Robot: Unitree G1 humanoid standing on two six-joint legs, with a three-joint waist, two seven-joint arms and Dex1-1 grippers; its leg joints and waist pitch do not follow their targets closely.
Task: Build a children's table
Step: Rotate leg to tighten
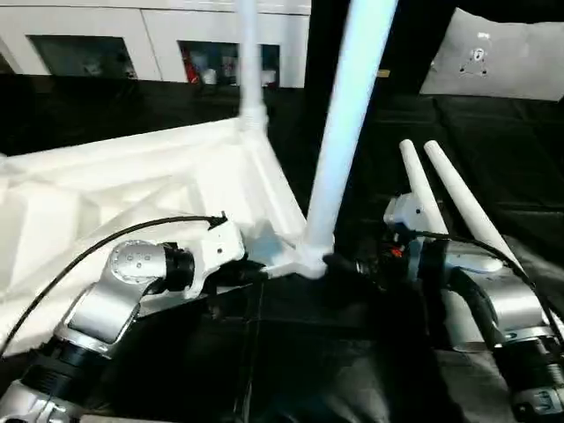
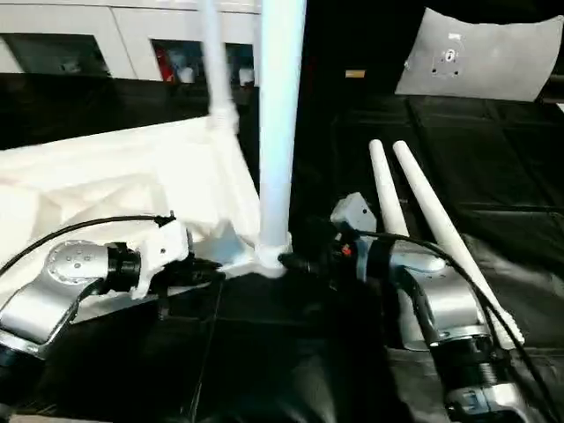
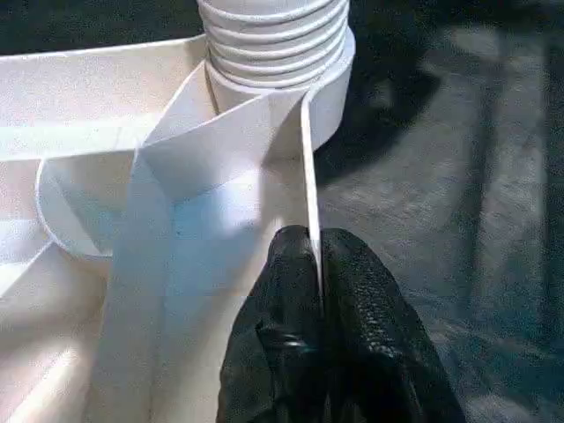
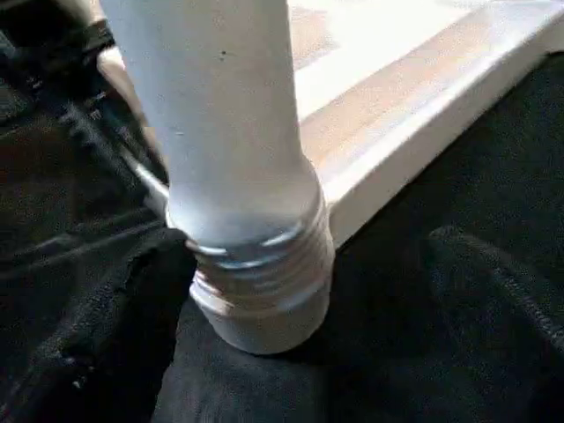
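The children's table top (image 1: pixel 132 194) lies upside down, white and ribbed, on black cloth. One leg (image 1: pixel 249 70) stands in its far corner socket. A second leg (image 1: pixel 348 132) stands in the near corner socket, its threaded collar (image 4: pixel 256 282) showing above the socket. My left gripper (image 3: pixel 313 242) is shut on the thin rim wall of the top, just beside that corner. My right gripper (image 1: pixel 339 263) is open, with a finger (image 4: pixel 115 326) on either side of the near leg's base. Two loose legs (image 1: pixel 458 207) lie side by side on the right.
The black cloth (image 1: pixel 335 352) covers the work surface in front and to the right. White cabinets (image 1: pixel 159 35) run along the back. A grey panel (image 1: pixel 502 57) leans at the back right. The loose legs lie close beside my right forearm (image 1: pixel 493 300).
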